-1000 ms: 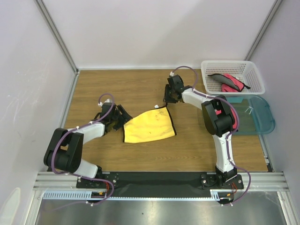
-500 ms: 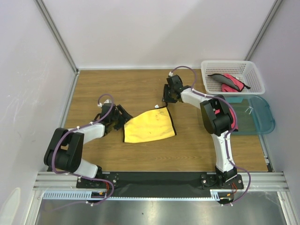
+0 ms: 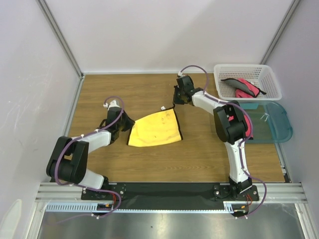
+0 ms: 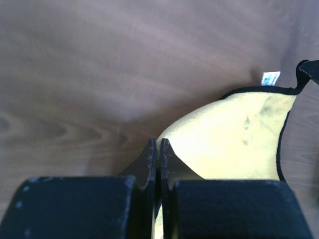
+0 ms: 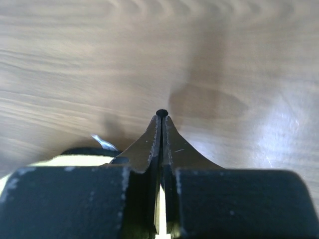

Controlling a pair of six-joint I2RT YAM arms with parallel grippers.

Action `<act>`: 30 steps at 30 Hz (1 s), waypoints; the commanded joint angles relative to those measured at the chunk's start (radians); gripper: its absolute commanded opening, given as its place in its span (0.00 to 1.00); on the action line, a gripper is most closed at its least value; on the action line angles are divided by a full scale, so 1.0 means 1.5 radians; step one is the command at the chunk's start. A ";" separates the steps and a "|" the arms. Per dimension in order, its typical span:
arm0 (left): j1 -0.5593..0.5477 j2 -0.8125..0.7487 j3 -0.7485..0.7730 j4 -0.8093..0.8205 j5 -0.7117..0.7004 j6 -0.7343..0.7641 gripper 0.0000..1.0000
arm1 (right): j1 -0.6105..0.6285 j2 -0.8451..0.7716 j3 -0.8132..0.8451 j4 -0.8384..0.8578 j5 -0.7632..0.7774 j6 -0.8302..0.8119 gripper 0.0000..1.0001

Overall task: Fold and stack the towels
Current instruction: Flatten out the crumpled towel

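The left gripper (image 3: 128,124) is shut tight on the far-left corner of the yellow towel (image 3: 155,129). In the left wrist view its two fingers (image 4: 148,160) are pressed flat together with the yellow cloth coming out from between them, and the pinched corner is held a little off the wood. From there the towel spreads away to the right, its black trim running along the far edge up to a small white tag (image 4: 270,78). The right gripper (image 3: 176,103) is also closed, on the far-right corner of the same towel. In the right wrist view its fingers (image 5: 147,144) meet with only a thin yellow sliver between them and a bit of black trim at the very tip, and the tag shows just to the left. Seen from above, the towel lies in the middle of the wooden table (image 3: 149,89), stretched between the two grippers, with its near edge resting on the wood and its far-right corner drawn up toward the right gripper. Well off to the right, at the far corner of the table, a white basket (image 3: 247,66) holds a red towel (image 3: 242,88). Just in front of the basket a clear blue tray (image 3: 273,124) lies partly behind the right arm.
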 commanded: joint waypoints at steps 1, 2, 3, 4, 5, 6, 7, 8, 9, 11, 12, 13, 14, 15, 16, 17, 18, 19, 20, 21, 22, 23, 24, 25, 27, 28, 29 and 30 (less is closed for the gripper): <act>0.006 -0.050 0.056 0.072 -0.057 0.106 0.00 | -0.001 -0.027 0.077 0.040 -0.015 -0.025 0.00; 0.007 -0.056 0.065 0.078 -0.064 0.121 0.00 | -0.005 -0.030 0.087 0.043 -0.026 -0.027 0.00; 0.008 -0.066 0.085 0.079 -0.081 0.150 0.00 | -0.008 -0.033 0.099 0.051 -0.035 -0.028 0.00; 0.009 -0.072 0.095 0.077 -0.093 0.164 0.00 | -0.010 -0.037 0.119 0.057 -0.043 -0.028 0.00; 0.011 -0.078 0.107 0.075 -0.103 0.181 0.00 | -0.012 -0.044 0.129 0.064 -0.057 -0.028 0.00; 0.011 -0.096 0.128 0.074 -0.126 0.214 0.00 | -0.017 -0.048 0.138 0.083 -0.069 -0.028 0.00; 0.013 -0.104 0.139 0.077 -0.133 0.237 0.00 | -0.021 -0.052 0.156 0.091 -0.079 -0.027 0.00; 0.015 -0.115 0.149 0.082 -0.137 0.261 0.00 | -0.023 -0.058 0.168 0.098 -0.100 -0.025 0.00; 0.017 -0.123 0.169 0.089 -0.119 0.322 0.00 | -0.029 -0.060 0.177 0.112 -0.111 -0.026 0.00; 0.020 -0.144 0.195 0.097 -0.076 0.426 0.00 | -0.034 -0.067 0.200 0.126 -0.144 -0.027 0.00; 0.019 -0.149 0.214 0.103 -0.043 0.453 0.00 | -0.038 -0.078 0.203 0.145 -0.151 -0.029 0.00; 0.019 -0.161 0.219 0.110 -0.032 0.472 0.00 | -0.038 -0.086 0.202 0.155 -0.157 -0.029 0.00; 0.019 -0.167 0.219 0.123 -0.023 0.487 0.00 | -0.040 -0.094 0.200 0.163 -0.161 -0.032 0.00; 0.019 -0.174 0.207 0.140 -0.015 0.520 0.00 | -0.042 -0.113 0.188 0.191 -0.164 -0.044 0.00; 0.019 -0.182 0.198 0.176 -0.008 0.532 0.00 | -0.044 -0.123 0.181 0.199 -0.164 -0.050 0.00; 0.020 -0.186 0.189 0.192 0.009 0.557 0.00 | -0.046 -0.134 0.171 0.208 -0.160 -0.057 0.00; 0.020 -0.188 0.171 0.204 0.023 0.568 0.00 | -0.048 -0.155 0.153 0.217 -0.159 -0.070 0.00; 0.020 -0.187 0.163 0.219 0.043 0.581 0.00 | -0.052 -0.168 0.139 0.221 -0.160 -0.077 0.00; 0.020 -0.191 0.156 0.218 0.092 0.601 0.00 | -0.054 -0.178 0.127 0.224 -0.171 -0.083 0.00; 0.020 -0.192 0.142 0.214 0.117 0.604 0.00 | -0.057 -0.189 0.097 0.223 -0.179 -0.090 0.00; 0.019 -0.197 0.134 0.200 0.138 0.608 0.00 | -0.061 -0.218 0.075 0.222 -0.184 -0.099 0.00; 0.016 -0.210 0.125 0.195 0.185 0.601 0.01 | -0.065 -0.234 0.049 0.222 -0.184 -0.101 0.00; 0.013 -0.219 0.101 0.193 0.204 0.594 0.01 | -0.065 -0.253 0.012 0.232 -0.188 -0.104 0.00; 0.008 -0.229 0.086 0.195 0.222 0.590 0.02 | -0.068 -0.290 -0.060 0.238 -0.196 -0.110 0.00; -0.026 -0.260 0.041 0.193 0.244 0.588 0.02 | -0.074 -0.329 -0.145 0.250 -0.197 -0.114 0.00; -0.069 -0.271 0.025 0.175 0.240 0.595 0.02 | -0.077 -0.365 -0.223 0.252 -0.204 -0.112 0.00; -0.099 -0.281 0.014 0.160 0.231 0.618 0.02 | -0.079 -0.382 -0.258 0.252 -0.210 -0.109 0.00; -0.133 -0.293 0.000 0.124 0.197 0.629 0.02 | -0.088 -0.398 -0.290 0.243 -0.215 -0.104 0.00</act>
